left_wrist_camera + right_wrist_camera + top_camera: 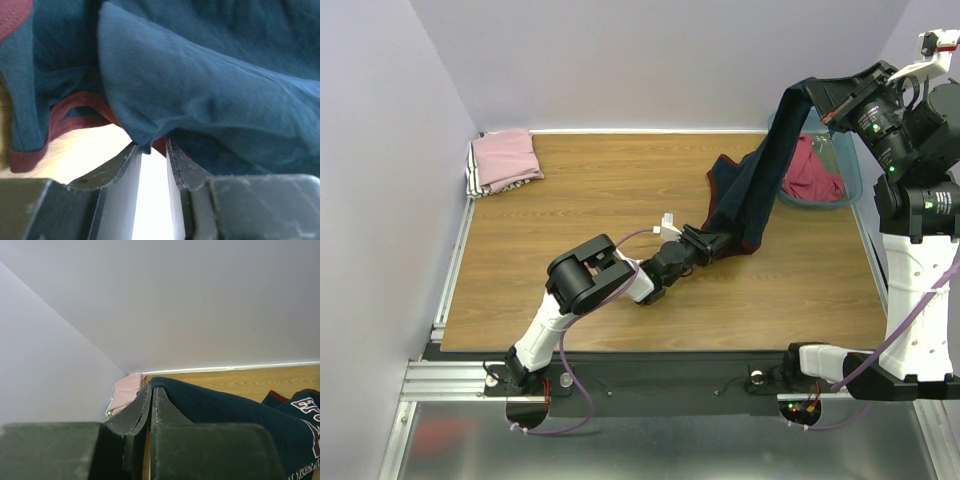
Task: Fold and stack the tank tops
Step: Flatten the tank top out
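I see a folded pink top (505, 157) on a small pile at the table's (600, 290) far left corner; the rest is unfolded. My right gripper (823, 103), clamped on the navy jersey (760, 190), holds it high at far right. The jersey drapes down to my left gripper (705, 243) mid-table, whose jaws sit narrowly apart around a fold; I cannot tell whether it is pinched. The teal bin (850, 175), far right, holds a red top (812, 175).

Folded tops (503, 160) lie upper left on the counter (622, 304). Upper right, a bin (853, 187) holds another top (812, 176) behind the jersey (765, 185).
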### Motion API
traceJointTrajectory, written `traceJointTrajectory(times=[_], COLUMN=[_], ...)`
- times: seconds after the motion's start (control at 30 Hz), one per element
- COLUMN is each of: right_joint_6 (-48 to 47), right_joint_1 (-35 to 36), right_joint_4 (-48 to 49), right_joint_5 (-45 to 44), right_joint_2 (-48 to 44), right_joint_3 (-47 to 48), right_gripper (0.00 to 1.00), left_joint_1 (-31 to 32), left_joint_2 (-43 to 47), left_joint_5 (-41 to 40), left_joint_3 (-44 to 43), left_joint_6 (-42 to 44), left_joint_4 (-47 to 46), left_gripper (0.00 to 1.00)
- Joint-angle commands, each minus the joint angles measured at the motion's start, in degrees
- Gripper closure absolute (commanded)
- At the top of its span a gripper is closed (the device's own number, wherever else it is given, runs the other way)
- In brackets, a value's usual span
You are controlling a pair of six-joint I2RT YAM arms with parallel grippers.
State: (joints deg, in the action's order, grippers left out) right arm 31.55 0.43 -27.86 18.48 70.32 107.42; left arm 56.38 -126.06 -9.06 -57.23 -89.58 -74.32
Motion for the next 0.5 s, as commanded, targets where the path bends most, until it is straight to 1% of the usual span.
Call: traceJointTrajectory(times=[0.0,0.1,0.13,0.17,0.27,0.3,0.33,0.37,0.47], right_joint_6=[0.09,-0.09,-0.17,-0.26,-0.35,-0.44,-0.44,-0.44,-0.61], right_joint_1=[-0.16,-0.16,-0.16,-0.16,-0.16,-0.16,-0.16,-0.16,-0.16], right_joint_4=[3.34,3.34,3.34,3.34,3.25,3.25,3.33,3.34,3.25], right_joint_5=[0.07,-0.11,-0.11,-0.11,-0.37,-0.37,-0.46,-0.55,-0.55], right_joint_2=[-2.12,-2.3,-2.38,-2.47,-2.56,-2.56,-2.65,-2.65,-2.82], right_joint_3=[0.08,-0.01,-0.1,-0.01,-0.1,-0.19,-0.36,-0.45,-0.71], right_gripper=[0.99,1.0,0.99,0.99,0.99,1.0,1.0,0.99,0.99], left_joint_1=[-0.39,-0.66,-0.83,-1.01,-1.1,-1.18,-1.18,-1.27,-1.62], left_joint_2=[5.21,5.74,5.91,6.09,6.53,6.7,7.14,7.32,8.46], left_joint_5=[-0.52,-0.43,-0.43,-0.35,-0.26,-0.26,-0.34,-0.43,-0.35], left_joint_3=[1.24,1.68,1.77,1.95,2.39,2.56,3.09,3.35,4.67], left_joint_6=[2.04,2.48,2.57,2.48,2.57,2.66,2.74,2.83,3.45], left_joint_4=[-7.59,-7.68,-7.68,-7.5,-7.76,-7.68,-7.07,-6.8,-6.97], left_gripper=[0.65,0.66,0.74,0.76,0.77,0.86,0.97,1.0,1.0])
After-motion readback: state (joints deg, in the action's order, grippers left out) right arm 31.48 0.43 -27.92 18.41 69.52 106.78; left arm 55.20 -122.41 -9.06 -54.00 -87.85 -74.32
